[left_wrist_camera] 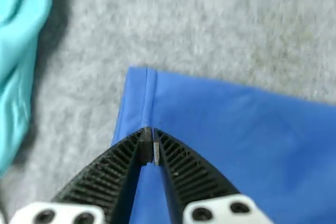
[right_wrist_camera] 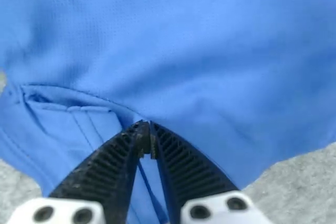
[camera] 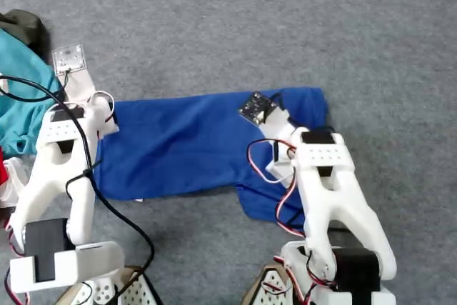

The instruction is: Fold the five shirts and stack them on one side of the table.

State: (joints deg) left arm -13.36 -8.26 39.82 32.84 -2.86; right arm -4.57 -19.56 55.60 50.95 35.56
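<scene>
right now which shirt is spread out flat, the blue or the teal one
The blue shirt: it lies spread flat across the middle of the table, while the teal shirt sits crumpled in a heap at the table's edge.

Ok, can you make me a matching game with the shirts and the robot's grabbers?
Things:
1 blue shirt
2 turquoise shirt
3 left gripper
4 right gripper

Places:
A over folded seams of blue cloth
B spread across the middle of the table
C bunched at the table's edge
D at the blue shirt's hemmed edge

Pairs: 1-B, 2-C, 3-D, 4-A
</scene>
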